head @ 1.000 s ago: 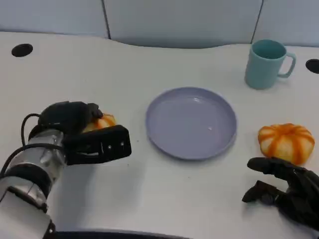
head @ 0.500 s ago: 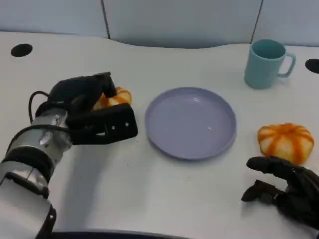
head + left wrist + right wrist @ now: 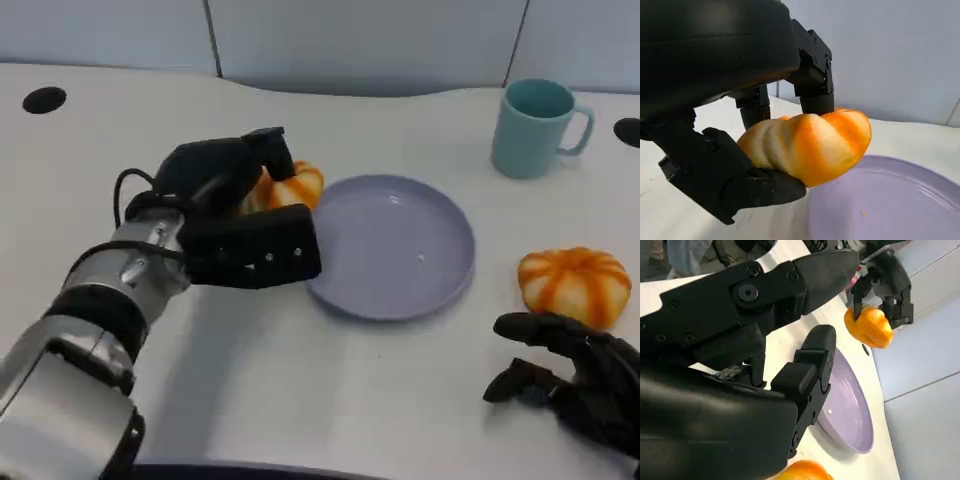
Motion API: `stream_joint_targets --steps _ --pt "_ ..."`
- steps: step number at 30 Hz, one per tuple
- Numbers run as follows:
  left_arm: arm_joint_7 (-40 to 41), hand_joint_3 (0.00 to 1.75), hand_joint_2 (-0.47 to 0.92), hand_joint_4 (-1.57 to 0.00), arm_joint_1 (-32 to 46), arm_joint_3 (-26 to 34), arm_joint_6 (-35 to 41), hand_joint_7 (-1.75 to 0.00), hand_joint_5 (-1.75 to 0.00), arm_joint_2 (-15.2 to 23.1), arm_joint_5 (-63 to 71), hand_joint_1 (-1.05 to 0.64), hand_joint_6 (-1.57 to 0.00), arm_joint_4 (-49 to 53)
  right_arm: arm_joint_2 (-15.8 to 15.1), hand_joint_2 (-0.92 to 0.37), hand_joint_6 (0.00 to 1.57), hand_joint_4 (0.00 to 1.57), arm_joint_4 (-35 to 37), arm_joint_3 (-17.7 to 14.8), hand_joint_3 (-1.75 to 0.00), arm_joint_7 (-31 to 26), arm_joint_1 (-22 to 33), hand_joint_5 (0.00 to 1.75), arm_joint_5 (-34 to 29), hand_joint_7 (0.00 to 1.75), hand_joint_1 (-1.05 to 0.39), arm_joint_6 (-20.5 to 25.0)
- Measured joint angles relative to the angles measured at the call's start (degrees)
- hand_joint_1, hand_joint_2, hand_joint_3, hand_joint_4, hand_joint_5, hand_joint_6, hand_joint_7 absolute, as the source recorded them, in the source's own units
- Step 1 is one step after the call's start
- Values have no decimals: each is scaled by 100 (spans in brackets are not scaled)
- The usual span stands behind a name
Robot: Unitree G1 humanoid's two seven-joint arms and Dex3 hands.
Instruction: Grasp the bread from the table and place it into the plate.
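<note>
The left hand (image 3: 235, 205) grips a striped orange bread (image 3: 285, 186), held just off the purple plate's (image 3: 400, 250) rim at nine o'clock. The right hand (image 3: 570, 380) hovers above the white surface (image 3: 330, 400) at five o'clock, fingers apart, holding nothing; the frame edge cuts it off. A second bread (image 3: 573, 285) lies just beyond it; a teal mug (image 3: 535, 128) stands at one o'clock. Pale wall panels stand behind.

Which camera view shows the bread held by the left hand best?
The left wrist view: the bread is close and unblocked, gripped by the left hand beside the plate. The head view half hides it behind the fingers; the right wrist view shows it small.
</note>
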Motion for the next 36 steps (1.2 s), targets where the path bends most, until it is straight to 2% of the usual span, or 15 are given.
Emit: stream_joint_targets --steps 10,18,24,27,29,31,36 --pt "174 113 53 -91 -306 -315 -66 -175 -175 -348 286 -24 -68 -73 -2 -92 76 66 86 7 -8 10 -62 112 -6 58 -39 -6" --pt "372 116 53 -93 -389 -716 -23 -175 -175 -784 638 -20 -68 -61 2 -92 77 66 285 -1 -8 45 -178 111 -4 58 -39 -102" --pt "371 120 52 -96 -407 -849 82 -175 -175 -908 708 -24 -69 53 7 -92 77 68 295 2 -6 58 -183 110 -5 58 -40 -126" --pt "369 120 51 -91 -407 -900 141 -170 -175 -949 740 -24 -62 114 7 -92 77 68 286 0 -8 37 -182 109 -3 57 -39 -98" --pt "321 119 51 -90 -407 -907 175 -174 -175 -977 742 -24 -63 128 7 -92 77 67 279 1 -9 33 -179 110 -4 57 -39 -107" --pt "242 115 53 -91 -407 -913 218 -174 -175 -1010 742 -26 -67 163 9 -92 77 67 280 1 -9 47 -177 111 -4 57 -40 -126" --pt "101 100 55 -87 -407 -1019 404 -173 -175 -1036 833 -26 -61 221 21 -92 77 67 267 8 -9 57 -169 112 -5 58 -40 -155"
